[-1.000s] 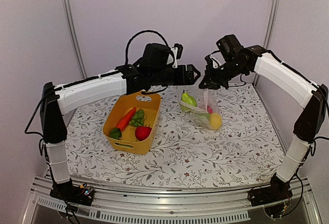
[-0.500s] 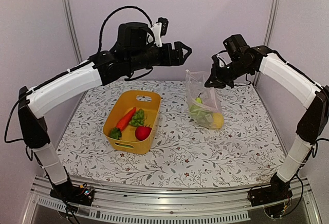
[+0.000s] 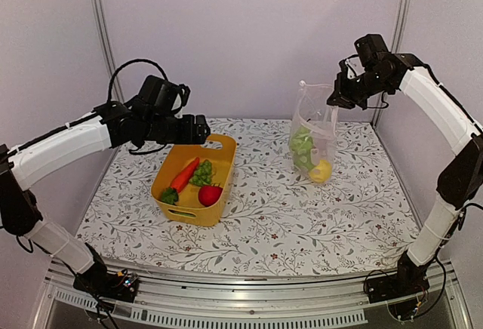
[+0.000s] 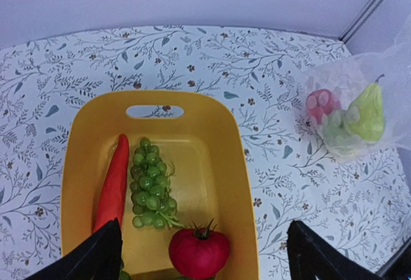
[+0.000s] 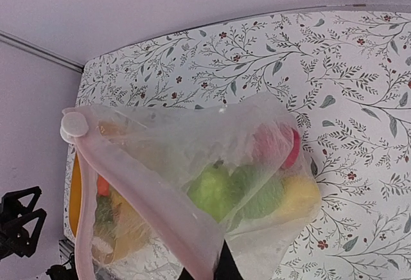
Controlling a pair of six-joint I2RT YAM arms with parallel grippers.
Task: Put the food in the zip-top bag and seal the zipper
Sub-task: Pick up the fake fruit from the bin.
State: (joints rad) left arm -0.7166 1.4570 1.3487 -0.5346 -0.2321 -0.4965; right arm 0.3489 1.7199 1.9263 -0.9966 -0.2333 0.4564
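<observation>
Our left gripper (image 3: pixel 201 128) hangs wide open above the yellow basket (image 4: pixel 218 132). The carrot (image 4: pixel 113 187), grapes (image 4: pixel 149 183) and tomato (image 4: pixel 199 252) lie directly below it, with the carrot's long axis crossing the finger line. Our right gripper (image 3: pixel 339 101), well to the right, pinches the zip-top bag (image 3: pixel 317 121) upright by its mouth edge.

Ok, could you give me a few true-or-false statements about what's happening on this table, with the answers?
The right hand holds the zip-top bag up by its top edge. True.
The yellow basket has nothing in it. False: a carrot, a grape bunch and a red tomato lie in it.
The left hand grips the carrot. False: it is open above the basket, holding nothing.
A green pear sits inside the bag. True.
</observation>
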